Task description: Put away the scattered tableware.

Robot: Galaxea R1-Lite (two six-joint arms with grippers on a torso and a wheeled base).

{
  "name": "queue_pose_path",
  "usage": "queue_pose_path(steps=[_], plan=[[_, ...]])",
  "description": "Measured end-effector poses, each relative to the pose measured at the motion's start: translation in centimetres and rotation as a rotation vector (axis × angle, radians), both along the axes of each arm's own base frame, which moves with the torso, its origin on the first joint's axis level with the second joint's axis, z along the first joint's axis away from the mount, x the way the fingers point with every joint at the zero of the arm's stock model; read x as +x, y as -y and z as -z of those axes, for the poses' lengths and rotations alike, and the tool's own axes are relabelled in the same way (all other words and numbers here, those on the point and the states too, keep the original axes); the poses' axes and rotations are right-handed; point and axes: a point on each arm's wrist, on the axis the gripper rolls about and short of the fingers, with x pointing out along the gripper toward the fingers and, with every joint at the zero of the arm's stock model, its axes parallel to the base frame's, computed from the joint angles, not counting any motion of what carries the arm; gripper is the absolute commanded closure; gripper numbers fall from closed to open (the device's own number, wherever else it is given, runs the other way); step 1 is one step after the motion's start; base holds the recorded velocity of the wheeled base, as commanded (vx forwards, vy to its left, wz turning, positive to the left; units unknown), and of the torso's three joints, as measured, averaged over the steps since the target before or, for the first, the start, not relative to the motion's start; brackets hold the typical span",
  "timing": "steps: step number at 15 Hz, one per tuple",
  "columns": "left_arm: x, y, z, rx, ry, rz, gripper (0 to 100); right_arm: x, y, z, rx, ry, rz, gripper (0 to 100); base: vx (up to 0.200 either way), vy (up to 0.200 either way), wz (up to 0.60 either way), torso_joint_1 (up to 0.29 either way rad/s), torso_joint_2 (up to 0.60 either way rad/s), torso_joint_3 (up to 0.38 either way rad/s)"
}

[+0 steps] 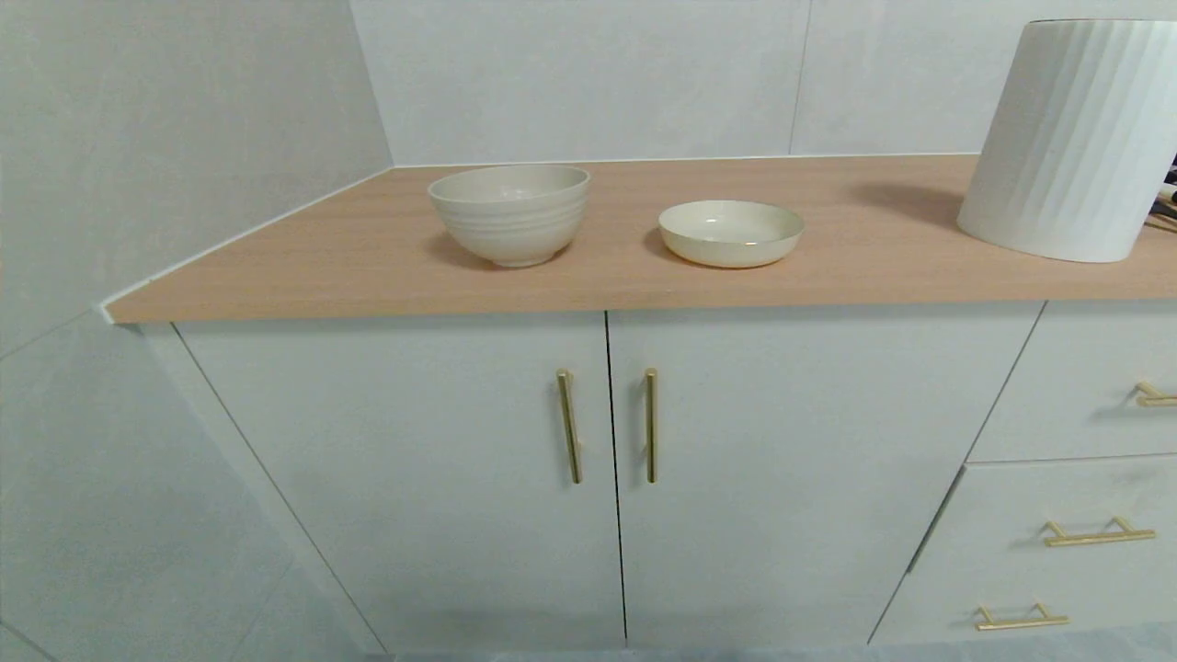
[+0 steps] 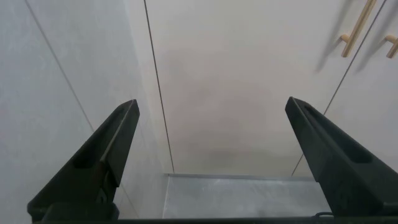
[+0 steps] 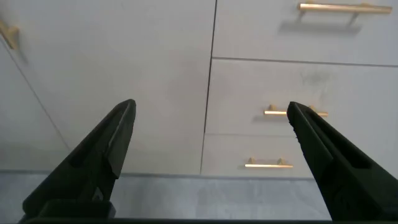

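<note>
A deep cream bowl (image 1: 509, 213) with ribbed sides stands on the wooden countertop (image 1: 322, 262), left of centre. To its right sits a shallow cream dish (image 1: 731, 232). Both are upright and hold nothing that I can see. My left gripper (image 2: 211, 112) hangs low in front of the white cabinet door (image 2: 249, 87), open, with nothing between its fingers. My right gripper (image 3: 211, 112) is also open and holds nothing, facing the white drawer fronts (image 3: 298, 87) near the floor.
A tall white ribbed cylinder (image 1: 1076, 138) stands at the counter's right end. Below the counter are two closed cabinet doors with gold handles (image 1: 569, 426) (image 1: 651, 425) and drawers (image 1: 1057, 542) at the right. Walls close off the left and back.
</note>
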Motion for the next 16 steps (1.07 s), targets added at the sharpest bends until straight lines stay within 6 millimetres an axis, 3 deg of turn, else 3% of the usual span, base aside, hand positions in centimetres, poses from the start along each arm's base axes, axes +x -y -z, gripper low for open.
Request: queue_pose_path(steps=[3, 6, 9, 11, 14, 16], plan=[[0.0, 0.0, 0.0, 0.000, 0.000, 0.000, 0, -0.9, -0.1, -4.3, 0.049, 0.106, -0.069, 0, 0.000, 0.000, 0.00, 0.000, 0.00, 0.000], [0.0, 0.0, 0.0, 0.000, 0.000, 0.000, 0, 1.0, -0.3, -8.4, 0.063, 0.008, -0.210, 0, 0.000, 0.000, 0.00, 0.000, 0.00, 0.000], [0.0, 0.0, 0.0, 0.000, 0.000, 0.000, 0, 6.9, -1.1, -12.9, 0.075, -0.177, -0.358, 0, 0.000, 0.000, 0.00, 0.000, 0.00, 0.000], [0.0, 0.0, 0.0, 0.000, 0.000, 0.000, 0, 12.0, -2.9, -15.3, 0.070, -0.278, -0.458, 0, 0.000, 0.000, 0.00, 0.000, 0.00, 0.000], [0.0, 0.0, 0.0, 0.000, 0.000, 0.000, 0, 18.4, -8.7, -16.8, 0.097, -0.420, -0.656, 0, 0.000, 0.000, 0.00, 0.000, 0.00, 0.000], [0.0, 0.0, 0.0, 0.000, 0.000, 0.001, 0, 20.9, -12.4, -16.3, 0.110, -0.502, -0.734, 0, 0.000, 0.000, 0.00, 0.000, 0.00, 0.000]])
